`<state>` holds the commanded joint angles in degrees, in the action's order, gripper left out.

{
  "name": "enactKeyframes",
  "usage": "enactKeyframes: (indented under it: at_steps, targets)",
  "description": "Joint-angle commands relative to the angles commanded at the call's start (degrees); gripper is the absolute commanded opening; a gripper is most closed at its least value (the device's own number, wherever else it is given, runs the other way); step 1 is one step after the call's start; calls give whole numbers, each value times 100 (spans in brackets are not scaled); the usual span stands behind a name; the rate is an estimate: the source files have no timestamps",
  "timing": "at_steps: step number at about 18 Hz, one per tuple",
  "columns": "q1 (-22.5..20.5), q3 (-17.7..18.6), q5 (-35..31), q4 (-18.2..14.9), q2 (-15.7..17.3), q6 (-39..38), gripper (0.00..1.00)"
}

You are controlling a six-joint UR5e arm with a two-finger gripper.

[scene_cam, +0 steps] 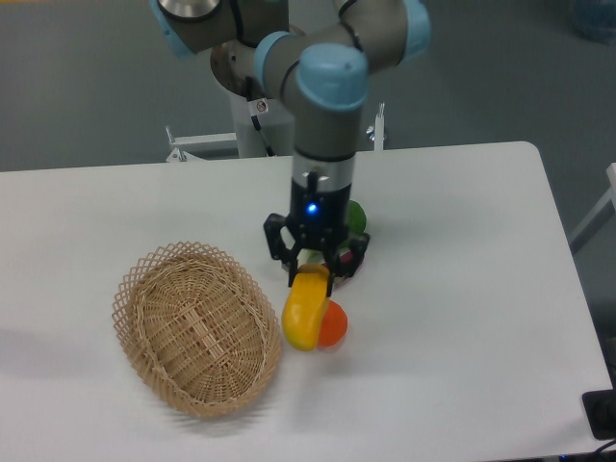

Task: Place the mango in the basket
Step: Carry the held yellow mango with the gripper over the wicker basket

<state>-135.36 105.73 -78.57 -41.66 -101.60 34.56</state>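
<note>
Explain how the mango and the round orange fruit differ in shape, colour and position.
The mango is elongated and slightly curved; the orange fruit is round. The mango is yellow, the orange fruit a deep orange. The mango hangs gripped at its top end by the gripper, beside the basket; the orange fruit lies on the table, partly hidden behind the mango. Both have smooth skin.

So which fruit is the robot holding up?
The long yellow mango, pinched in the gripper. The round orange fruit sits on the table behind it.
</note>
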Motion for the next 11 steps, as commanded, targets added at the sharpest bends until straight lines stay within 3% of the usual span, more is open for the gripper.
enactKeyframes:
  at_steps: [4, 11]
  targets:
    - [360, -79, 0, 35, -228, -668, 42]
    - [1151, -35, -422, 35, -720, -1047, 42]
